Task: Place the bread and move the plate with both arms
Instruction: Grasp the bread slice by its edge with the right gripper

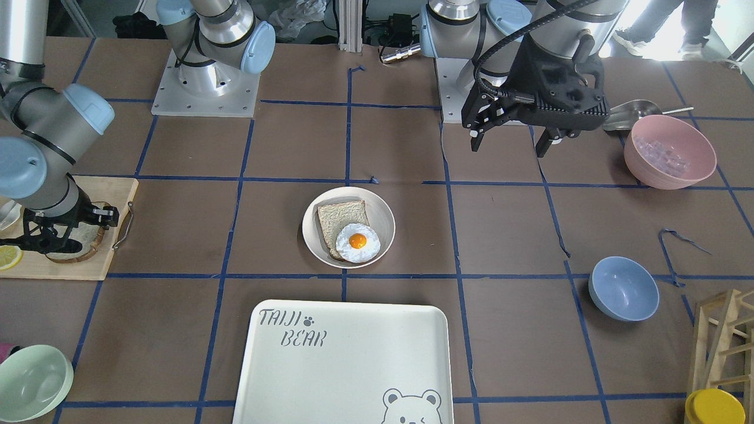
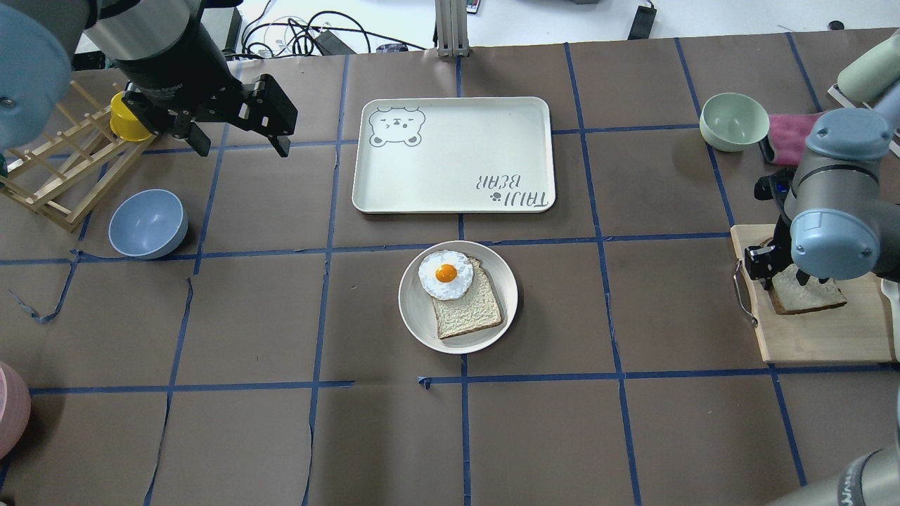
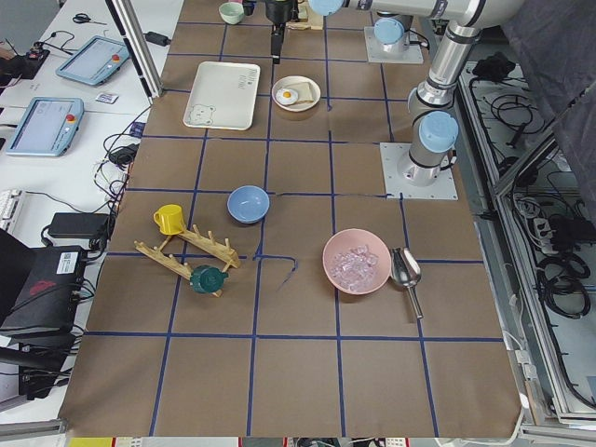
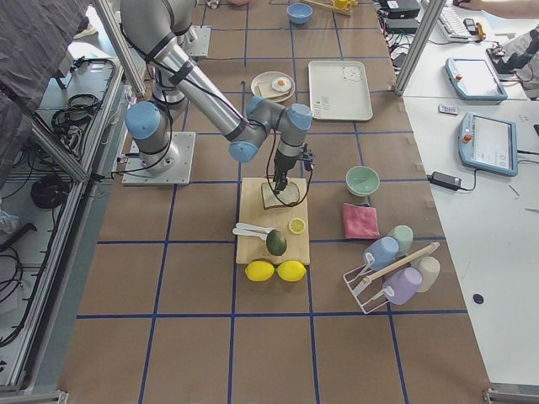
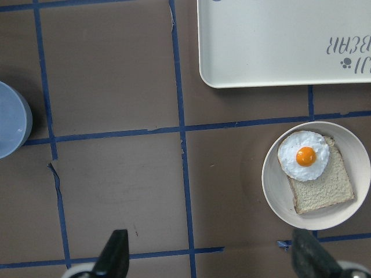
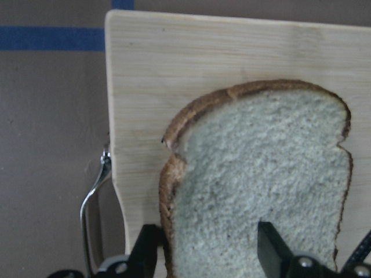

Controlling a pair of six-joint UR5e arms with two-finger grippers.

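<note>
The bread (image 6: 261, 174), grey-white with a dark crust, lies on a wooden cutting board (image 2: 823, 337) at the table's right end; it also shows in the overhead view (image 2: 815, 299). My right gripper (image 6: 208, 249) points down at it, jaws apart: one finger outside the crust, the other over the crumb. The cream plate (image 2: 415, 316) sits mid-table and holds a tanner slice (image 2: 471, 309) with a fried egg (image 2: 446, 274). My left gripper (image 2: 241, 147) hangs open and empty above the table, far to the plate's left.
The bear tray (image 2: 457, 154) lies just beyond the plate. A blue bowl (image 2: 148, 223), a wooden rack (image 2: 56, 183) and a yellow cup (image 2: 126, 119) are on the left. A green bowl (image 2: 735, 121) stands at the right. A pink bowl (image 1: 670, 151) is near the left arm's base.
</note>
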